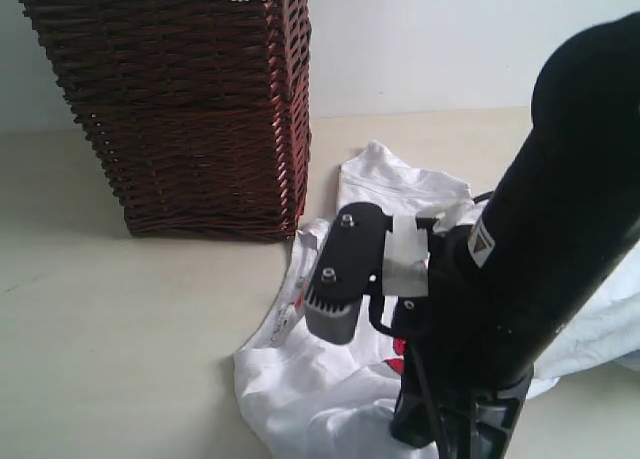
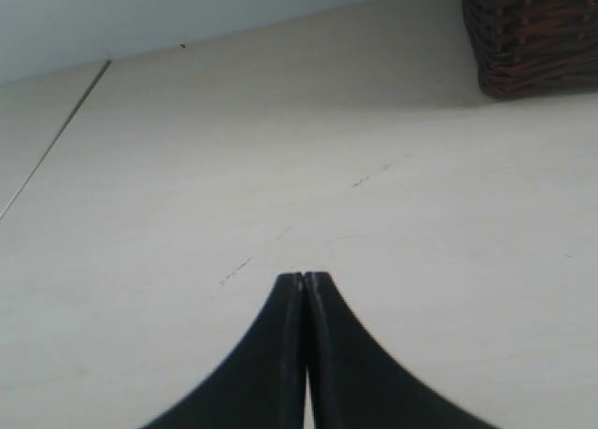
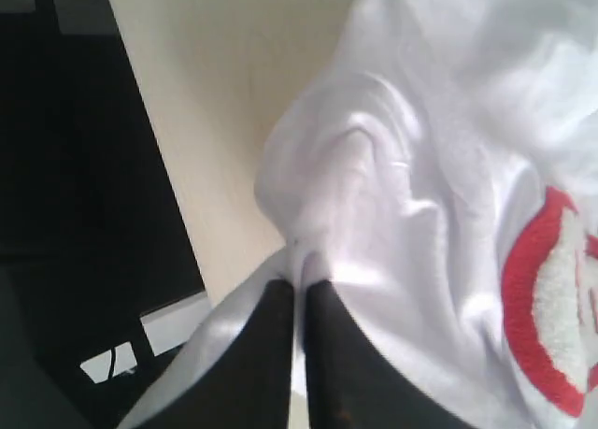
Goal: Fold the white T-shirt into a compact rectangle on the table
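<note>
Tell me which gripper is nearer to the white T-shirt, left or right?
Right. The right gripper pinches a fold of the white T-shirt, touching it. The left gripper is shut over bare table, with no shirt in its view.

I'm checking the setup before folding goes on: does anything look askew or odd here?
The white T-shirt lies crumpled and bunched on the table, not flat; the right gripper pinches a fold of it. Nothing looks spilled or damaged.
</note>
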Controlling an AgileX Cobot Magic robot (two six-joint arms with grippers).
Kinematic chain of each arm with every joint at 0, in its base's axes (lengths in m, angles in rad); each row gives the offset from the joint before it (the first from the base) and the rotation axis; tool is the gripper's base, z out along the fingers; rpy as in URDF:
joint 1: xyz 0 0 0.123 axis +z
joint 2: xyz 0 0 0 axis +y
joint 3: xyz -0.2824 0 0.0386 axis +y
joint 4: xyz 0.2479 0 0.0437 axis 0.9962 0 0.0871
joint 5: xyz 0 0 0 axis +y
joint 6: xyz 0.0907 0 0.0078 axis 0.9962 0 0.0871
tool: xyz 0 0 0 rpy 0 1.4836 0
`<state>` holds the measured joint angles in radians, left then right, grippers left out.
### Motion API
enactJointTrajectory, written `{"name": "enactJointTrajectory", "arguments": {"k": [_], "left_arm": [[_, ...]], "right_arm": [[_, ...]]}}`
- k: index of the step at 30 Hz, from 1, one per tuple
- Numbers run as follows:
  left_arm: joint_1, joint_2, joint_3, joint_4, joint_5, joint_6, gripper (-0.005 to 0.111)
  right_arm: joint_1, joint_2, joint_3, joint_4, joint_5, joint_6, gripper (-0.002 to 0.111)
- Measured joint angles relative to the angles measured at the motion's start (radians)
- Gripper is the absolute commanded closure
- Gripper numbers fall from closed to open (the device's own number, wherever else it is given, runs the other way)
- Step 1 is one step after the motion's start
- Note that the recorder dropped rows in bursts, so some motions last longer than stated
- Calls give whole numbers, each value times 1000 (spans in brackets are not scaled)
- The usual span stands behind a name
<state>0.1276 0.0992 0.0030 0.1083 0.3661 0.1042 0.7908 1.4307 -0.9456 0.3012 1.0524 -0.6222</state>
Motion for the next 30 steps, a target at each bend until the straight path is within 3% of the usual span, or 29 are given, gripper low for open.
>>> {"name": "enactJointTrajectory", "arguments": {"k": [8,14,18,22,24,30], "left_arm": [[0,0,0,0,0,0,107],[0,0,0,0,0,0,107],[0,0,0,0,0,0,107],[0,0,0,0,0,0,107],[0,0,0,0,0,0,107],[0,0,0,0,0,0,107]], "right_arm": [[0,-13,-63,100,147,-49,108],[0,-13,-54,120,160,-90,106],[0,-15,-12,193,163,-158,85],[0,-15,52,290,165,-291,55],[0,-15,92,315,165,-352,50],[0,-15,133,304,152,-392,51]]}}
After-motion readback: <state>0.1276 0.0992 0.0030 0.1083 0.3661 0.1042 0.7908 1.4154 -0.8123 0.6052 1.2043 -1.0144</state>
